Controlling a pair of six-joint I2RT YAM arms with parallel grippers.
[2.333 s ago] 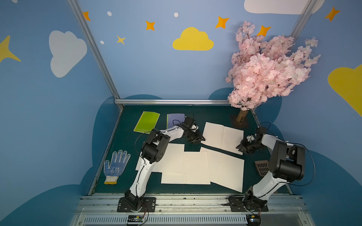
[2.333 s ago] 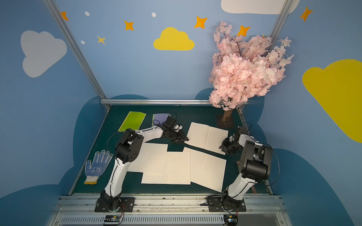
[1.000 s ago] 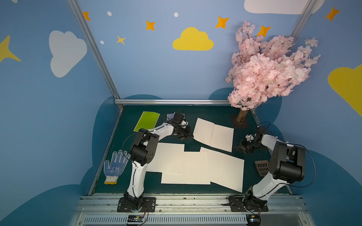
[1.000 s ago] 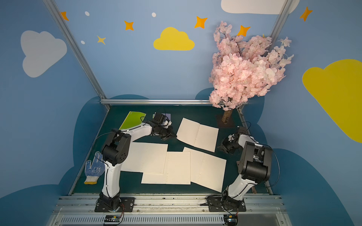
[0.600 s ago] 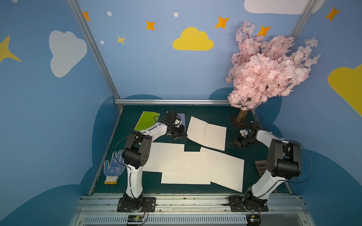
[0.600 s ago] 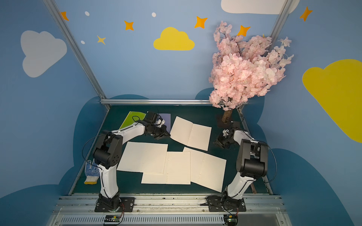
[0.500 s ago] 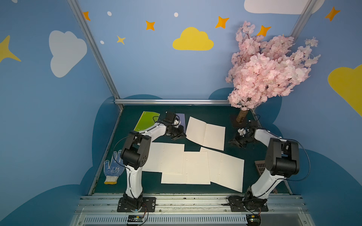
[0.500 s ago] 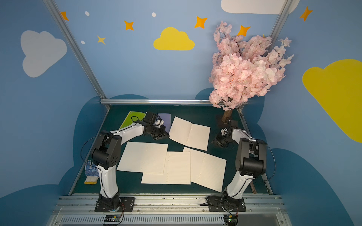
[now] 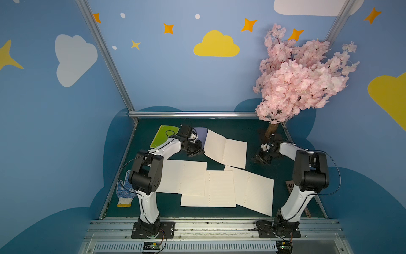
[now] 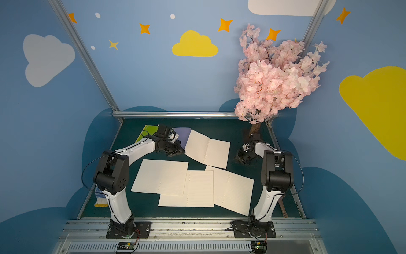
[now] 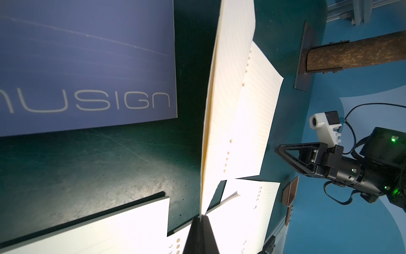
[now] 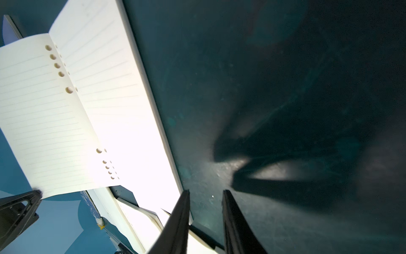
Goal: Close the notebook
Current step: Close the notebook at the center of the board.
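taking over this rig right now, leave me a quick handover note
Left gripper: shut on the near left corner of the open white lined notebook at the back, that half lifted off the dark green mat.
Right gripper: slightly open, empty, over the mat beside the notebook's right edge.
Done: page pinched and raised.
Left: fold it over onto the right half, release.

Well to the near left of the left jaws, the left arm (image 9: 145, 173) hides half the dotted glove (image 9: 122, 193). Just beyond them the purple notebook (image 11: 87, 66) runs off the wrist view's edge, lettering cut short. The right arm (image 9: 309, 173) covers a brown tool's (image 9: 289, 187) middle.
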